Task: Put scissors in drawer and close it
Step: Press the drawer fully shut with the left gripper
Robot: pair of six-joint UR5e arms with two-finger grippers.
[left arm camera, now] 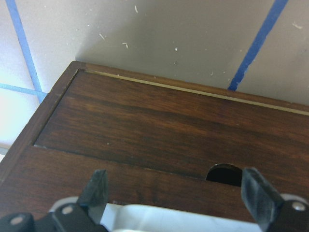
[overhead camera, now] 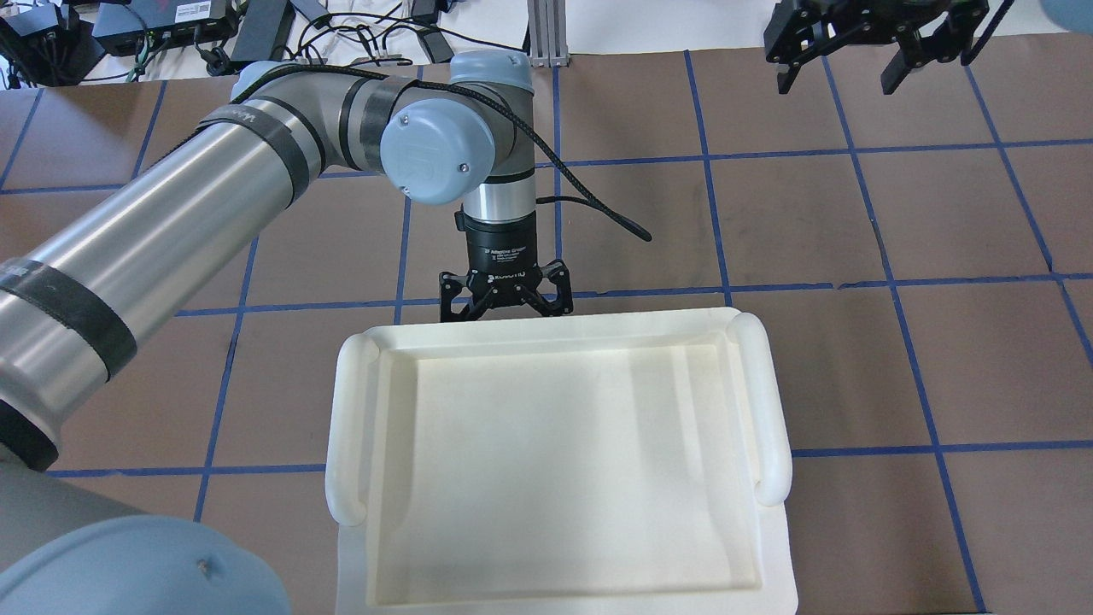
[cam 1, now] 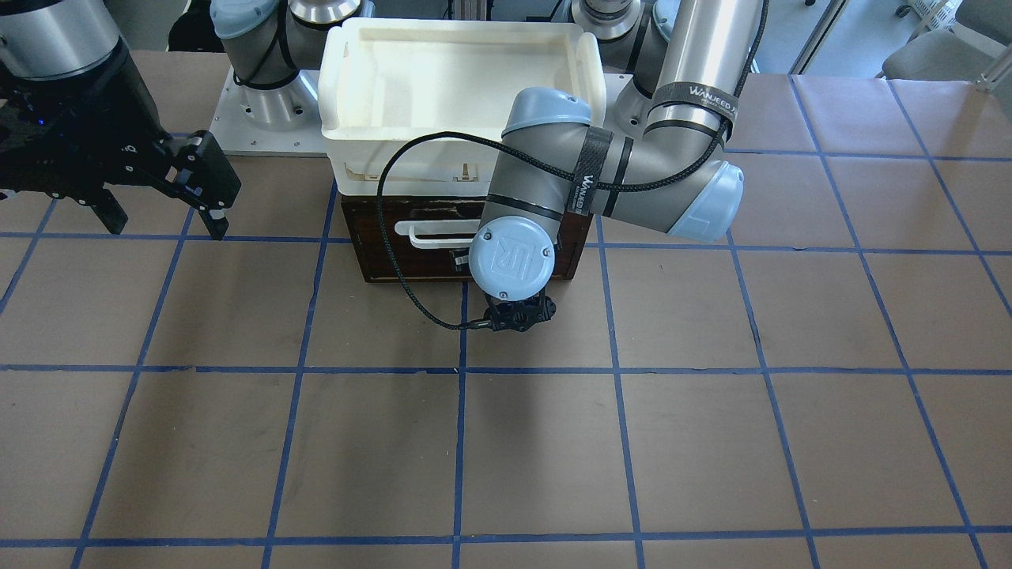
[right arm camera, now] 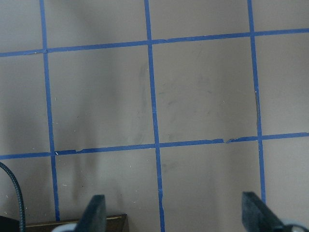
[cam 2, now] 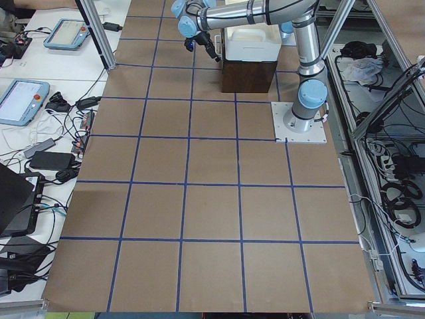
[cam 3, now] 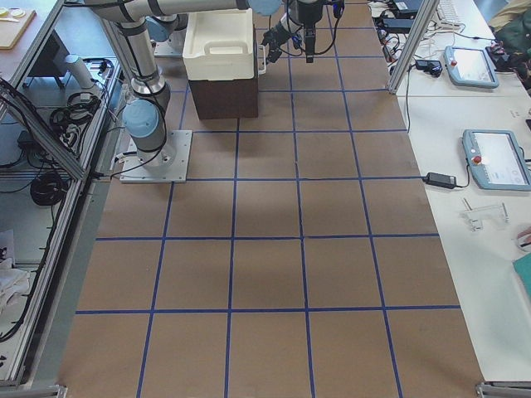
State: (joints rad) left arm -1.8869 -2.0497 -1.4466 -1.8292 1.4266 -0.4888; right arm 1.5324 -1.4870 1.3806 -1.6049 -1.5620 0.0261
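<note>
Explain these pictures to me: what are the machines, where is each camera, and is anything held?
Two robot arms stand at a brown table marked with blue tape. Four pictures come from fixed cameras: across the table, over the robot's shoulders, and at each table end; two come from wrist cameras. On the table sits a dark wooden drawer, apparently shut, with a white tray on top. The left gripper has its open fingers either side of the drawer's white handle. The right gripper hangs open above the table. Neither holds anything; the scissors show in no picture.
</note>
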